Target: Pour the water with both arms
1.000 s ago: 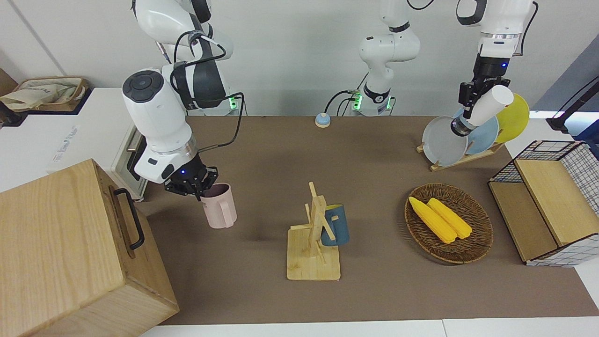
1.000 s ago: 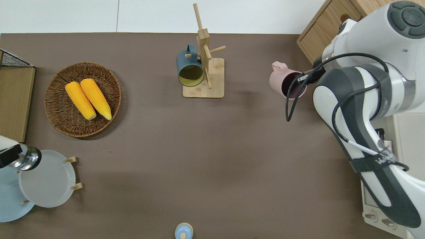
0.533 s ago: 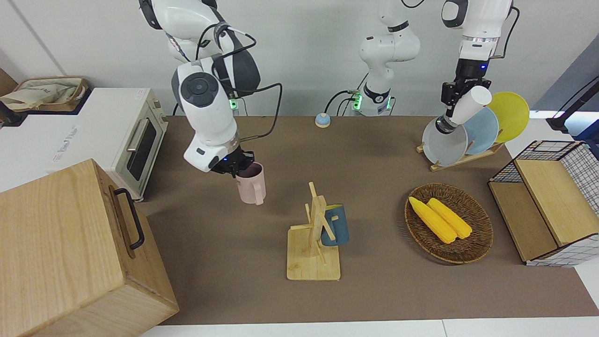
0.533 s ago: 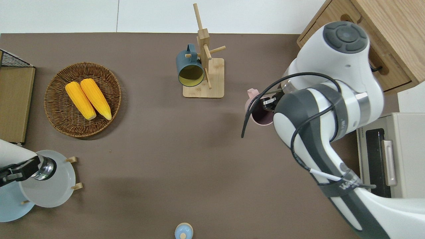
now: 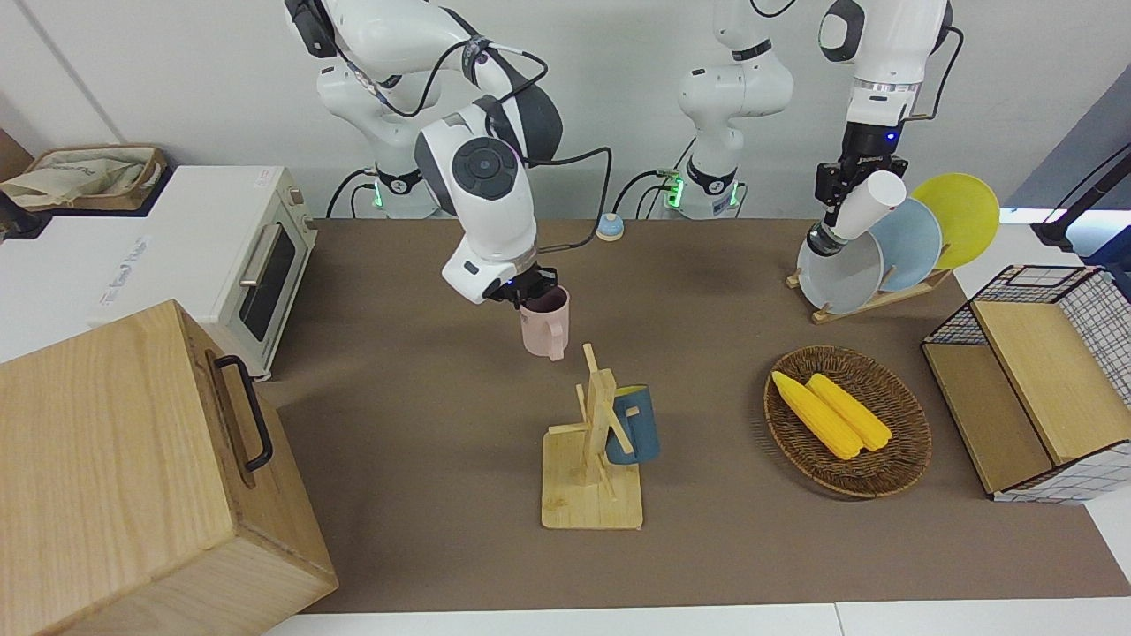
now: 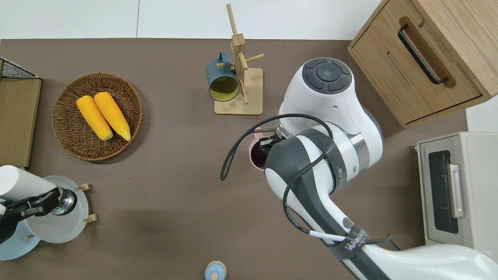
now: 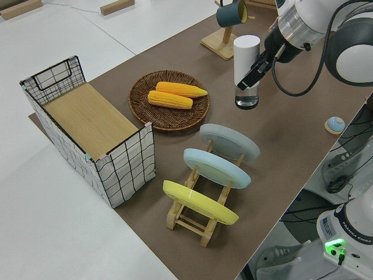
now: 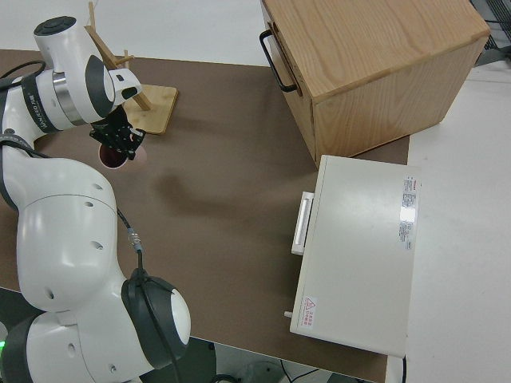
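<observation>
right gripper (image 5: pixel 527 296) clamps pink mug (image 5: pixel 543 324) rim | left gripper (image 5: pixel 839 190) grips white bottle (image 5: pixel 861 209)

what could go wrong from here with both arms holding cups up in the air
The left gripper carries the white cup tilted over the plate rack, so water, if any, could spill there. The right gripper pinches only the pink mug rim; it might slip or swing near the mug tree.

Worktop (image 5: pixel 424 495) brown. Held mug (image 5: pixel 544 324) pale pink; held tumbler (image 5: pixel 857 210) white, clear base. Rack mug (image 5: pixel 633 426) dark blue, yellow inside. Plates (image 5: pixel 892 243) grey, light blue, yellow. Corn (image 5: pixel 831 412) yellow in brown wicker basket (image 5: pixel 901 468). Arms (image 5: pixel 482 190) white, dark grey bands.
</observation>
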